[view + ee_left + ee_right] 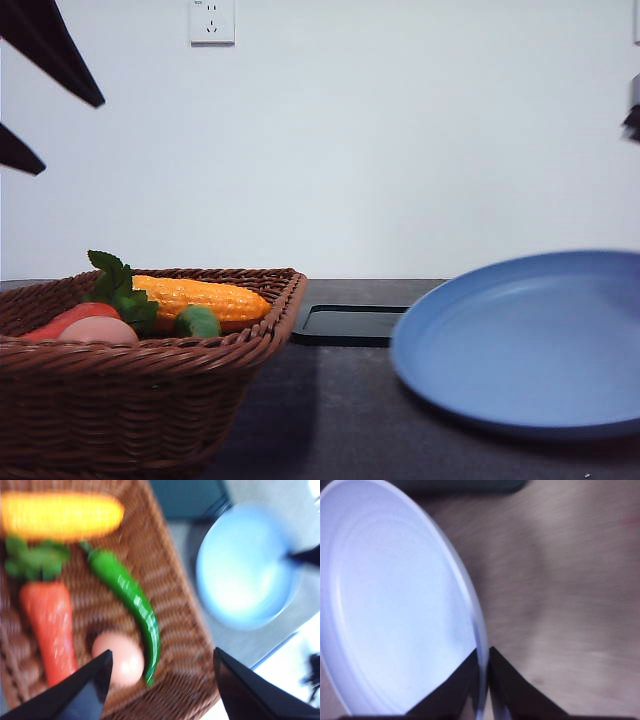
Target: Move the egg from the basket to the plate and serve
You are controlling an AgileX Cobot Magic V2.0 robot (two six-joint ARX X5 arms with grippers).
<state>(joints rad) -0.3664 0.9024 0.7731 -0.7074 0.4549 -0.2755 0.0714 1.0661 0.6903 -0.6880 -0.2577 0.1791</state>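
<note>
The pinkish egg [122,657] lies in the brown wicker basket [175,600] beside a carrot and a green pepper. In the front view the egg [98,330] peeks over the rim of the basket [150,400] at the left. My left gripper [162,654] hangs open above the basket, the egg just inside one finger; its dark fingers [55,55] show high at the left. The blue plate [520,340] is at the right. My right gripper [482,652] is shut on the rim of the plate [395,605].
A corn cob [200,297], an orange carrot [50,625] with green leaves and a long green pepper [127,592] share the basket. A flat black tray [350,323] lies on the dark table between basket and plate. A white wall stands behind.
</note>
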